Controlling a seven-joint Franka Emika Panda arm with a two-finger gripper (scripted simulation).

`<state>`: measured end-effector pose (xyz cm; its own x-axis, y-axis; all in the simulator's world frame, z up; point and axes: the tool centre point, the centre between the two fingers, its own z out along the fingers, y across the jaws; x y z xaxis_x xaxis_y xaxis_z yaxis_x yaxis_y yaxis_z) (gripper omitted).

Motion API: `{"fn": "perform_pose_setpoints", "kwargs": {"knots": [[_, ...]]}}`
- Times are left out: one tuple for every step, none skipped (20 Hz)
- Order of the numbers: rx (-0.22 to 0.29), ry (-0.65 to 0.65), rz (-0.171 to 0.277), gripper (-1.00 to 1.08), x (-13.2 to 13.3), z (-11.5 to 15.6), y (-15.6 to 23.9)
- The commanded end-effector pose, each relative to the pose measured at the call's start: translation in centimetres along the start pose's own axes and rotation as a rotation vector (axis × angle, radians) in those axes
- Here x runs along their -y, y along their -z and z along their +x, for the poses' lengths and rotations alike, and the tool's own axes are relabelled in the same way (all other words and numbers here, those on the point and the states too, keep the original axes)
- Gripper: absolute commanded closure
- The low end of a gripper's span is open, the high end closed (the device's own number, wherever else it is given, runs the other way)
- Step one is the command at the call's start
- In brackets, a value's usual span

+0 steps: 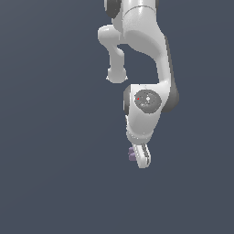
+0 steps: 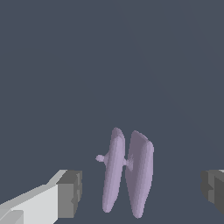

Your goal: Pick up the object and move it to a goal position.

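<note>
Arm: the white Panda arm (image 1: 146, 50) is reaching down from the top of the exterior view, with its wrist pointing downward over a plain dark grey-blue surface.
Claw: the claw (image 2: 140, 192) is standing wide open and holding nothing; in the wrist view its two grey pads (image 2: 70, 194) are showing far apart at either edge.
Object: the pale purple object (image 2: 127, 173) is sitting between the two pads, well clear of each; it is showing as two slabs with a groove between them and a small nub on one side.
Object, exterior view: the piece (image 1: 132, 153) is peeking out just left of the claw's tip.
</note>
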<state>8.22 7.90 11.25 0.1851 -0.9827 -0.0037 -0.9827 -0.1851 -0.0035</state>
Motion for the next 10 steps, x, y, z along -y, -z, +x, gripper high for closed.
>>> {"fn": "perform_pose_setpoints", "kwargs": {"knots": [[-0.001,-0.049,-0.001,-0.92,0.3,-0.4,-0.3],[-0.001,-0.065,-0.001,-0.92,0.4,-0.6,-0.4],[-0.002,-0.080,-0.002,-0.92,0.4,-0.8,-0.5],[-0.002,-0.094,-0.002,-0.92,0.5,-0.9,-0.6],[-0.002,-0.106,-0.002,-0.92,0.6,-1.0,-0.7],[-0.003,-0.117,-0.002,-0.92,0.6,-1.1,-0.7],[-0.003,-0.127,-0.003,-0.92,0.7,-1.2,-0.8],[-0.003,-0.136,-0.003,-0.92,0.7,-1.3,-0.8],[-0.003,-0.144,-0.003,-0.92,0.8,-1.4,-0.9],[-0.004,-0.150,-0.003,-0.92,0.8,-1.5,-0.9]]}}
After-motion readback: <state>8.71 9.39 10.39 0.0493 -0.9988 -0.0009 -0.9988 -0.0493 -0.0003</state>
